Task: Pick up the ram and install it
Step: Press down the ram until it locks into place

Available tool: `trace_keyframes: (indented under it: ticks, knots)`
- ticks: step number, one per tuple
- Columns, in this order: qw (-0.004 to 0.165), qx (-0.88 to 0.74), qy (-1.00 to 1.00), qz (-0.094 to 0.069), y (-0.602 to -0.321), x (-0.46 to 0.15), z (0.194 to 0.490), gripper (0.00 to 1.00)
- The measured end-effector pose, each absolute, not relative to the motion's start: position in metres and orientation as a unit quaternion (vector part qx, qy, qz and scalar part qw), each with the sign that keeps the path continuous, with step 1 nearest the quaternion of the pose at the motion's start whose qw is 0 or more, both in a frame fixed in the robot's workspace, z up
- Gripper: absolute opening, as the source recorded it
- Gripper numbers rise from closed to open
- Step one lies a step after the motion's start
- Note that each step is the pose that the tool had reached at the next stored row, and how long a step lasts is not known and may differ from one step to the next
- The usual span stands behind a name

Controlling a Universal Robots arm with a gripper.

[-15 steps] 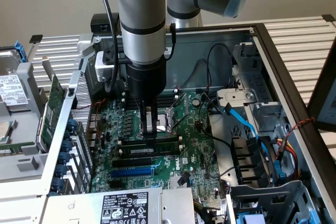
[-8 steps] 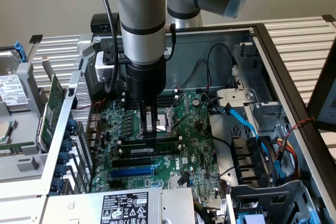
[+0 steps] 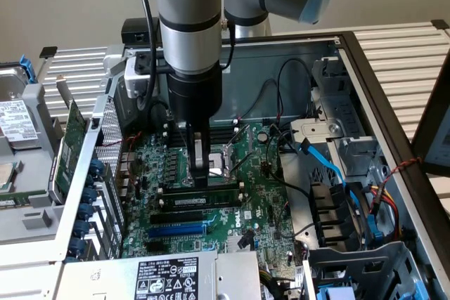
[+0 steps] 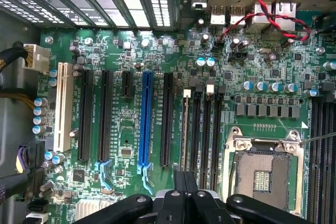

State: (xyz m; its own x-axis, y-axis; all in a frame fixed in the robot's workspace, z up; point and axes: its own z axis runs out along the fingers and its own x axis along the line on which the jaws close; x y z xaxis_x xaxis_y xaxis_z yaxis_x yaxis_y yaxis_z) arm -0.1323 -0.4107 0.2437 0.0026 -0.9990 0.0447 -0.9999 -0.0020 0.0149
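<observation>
Here's the gripper [image 3: 201, 177] down low over the motherboard [image 3: 264, 205], fingers pinched together and pressing straight onto the top edge of the ram [image 3: 200, 190]. The stick stands on edge in a memory slot just on the near side of the CPU socket [image 3: 226, 159], directly beneath the fingertips, so there's no sideways gap to speak of. Its long axis runs across the exterior view, left to right, and the fingers meet it nearer the middle than either end. From the wrist view the closed gripper [image 4: 185, 182] sits at the slot bank beside the blue slot [image 4: 145, 121]
</observation>
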Motion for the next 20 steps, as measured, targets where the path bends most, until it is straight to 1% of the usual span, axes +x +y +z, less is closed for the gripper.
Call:
trace_keyframes:
  ticks: [12, 20]
  knots:
    - [0.021, 0.707, -0.707, 0.010, -0.4115, -0.1323, 0.2460, 0.11]
    - [0.021, 0.671, -0.741, 0.009, -0.4115, -0.1323, 0.2460, 0.11]
